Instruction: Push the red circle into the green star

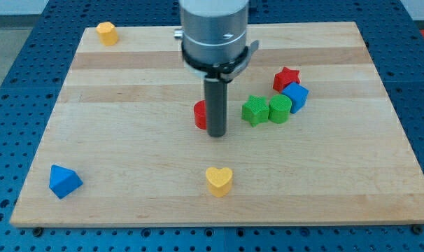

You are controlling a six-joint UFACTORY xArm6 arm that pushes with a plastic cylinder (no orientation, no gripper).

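Observation:
The red circle lies near the board's middle, mostly hidden behind my rod. My tip rests on the board at the circle's right front, touching or nearly touching it. The green star lies a short way to the right of the tip, flat on the board. The tip stands between the red circle and the green star.
A green circle touches the star's right side, with a blue block and a red star behind it. A yellow heart lies below the tip. A blue triangle sits bottom left, a yellow block top left.

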